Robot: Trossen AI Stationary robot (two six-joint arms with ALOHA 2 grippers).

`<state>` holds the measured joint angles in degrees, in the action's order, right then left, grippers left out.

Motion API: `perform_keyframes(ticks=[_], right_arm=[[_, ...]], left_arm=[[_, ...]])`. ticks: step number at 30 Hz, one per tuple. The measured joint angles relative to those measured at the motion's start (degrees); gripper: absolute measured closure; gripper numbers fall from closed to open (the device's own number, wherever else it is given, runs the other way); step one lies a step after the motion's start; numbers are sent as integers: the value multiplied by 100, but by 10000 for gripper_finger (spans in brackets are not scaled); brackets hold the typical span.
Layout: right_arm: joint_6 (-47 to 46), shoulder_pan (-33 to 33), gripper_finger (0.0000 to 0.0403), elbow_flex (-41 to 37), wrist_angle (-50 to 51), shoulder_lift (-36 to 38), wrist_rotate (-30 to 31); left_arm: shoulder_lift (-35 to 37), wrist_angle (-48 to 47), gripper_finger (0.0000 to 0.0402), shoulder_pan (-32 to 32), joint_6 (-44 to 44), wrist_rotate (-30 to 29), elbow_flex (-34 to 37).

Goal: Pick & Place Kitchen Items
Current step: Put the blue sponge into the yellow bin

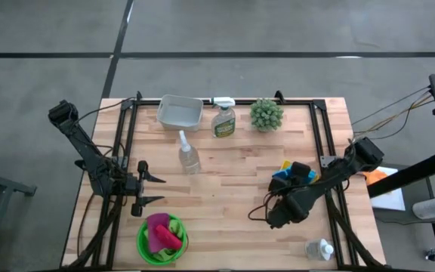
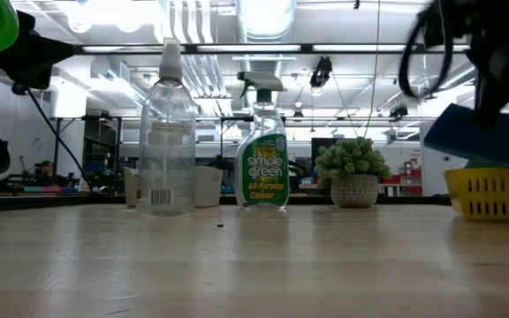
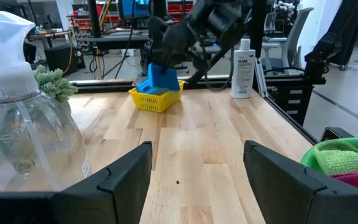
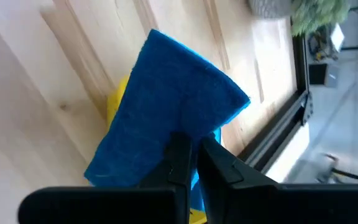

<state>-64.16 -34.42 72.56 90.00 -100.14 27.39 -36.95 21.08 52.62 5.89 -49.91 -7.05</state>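
My right gripper [image 1: 284, 177] is shut on a blue sponge [image 4: 166, 106] just above a small yellow basket [image 3: 157, 99] at the table's right side. My left gripper [image 1: 157, 189] waits open at the left, level, with nothing between its fingers [image 3: 129, 180]. A clear spray bottle [image 1: 189, 156] stands just beyond it. A green bowl [image 1: 143, 243] at the near left holds pink and green cloths [image 1: 163, 233]. A small white bottle [image 1: 319, 249] stands at the near right. My right gripper pinches the blue sponge between its two fingers at one edge [image 4: 185, 127]. The fingers slant downward at it. The sponge stands tilted over the yellow basket; its low end [image 3: 156, 86] reaches the basket's rim, and whether it rests there I cannot tell.
Along the far edge stand a pale tray [image 1: 180, 112], a green cleaner spray bottle [image 1: 223, 121] and a spiky potted plant [image 1: 266, 115]. Bare wood lies across the table's middle and near side.
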Motion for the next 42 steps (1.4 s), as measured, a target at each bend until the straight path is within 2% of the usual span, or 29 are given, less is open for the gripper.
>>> perform_keyframes(ticks=[9, 17, 24, 29, 34, 38, 42], right_arm=[[80, -43, 385, 509, 0, 457, 269], [262, 37, 385, 505, -3, 492, 235], [588, 7, 385, 829, -386, 658, 504], [1860, -25, 385, 781, -2216, 950, 513], [3707, -91, 385, 365, -4699, 1124, 26], [5048, -135, 385, -415, -7189, 1347, -174], [6177, -140, 385, -1739, -10066, 1591, -193]], left_arm=[[0, -10, 147, 1, 2, 0, 0], [0, -13, 147, 0, 2, 1, 0], [0, -14, 148, 0, 2, 2, 0], [0, -13, 148, 2, 2, 2, 0], [0, -15, 148, 2, 2, 2, 0], [0, -20, 148, 2, 2, 15, 0], [0, -30, 148, 0, 2, 15, 0]])
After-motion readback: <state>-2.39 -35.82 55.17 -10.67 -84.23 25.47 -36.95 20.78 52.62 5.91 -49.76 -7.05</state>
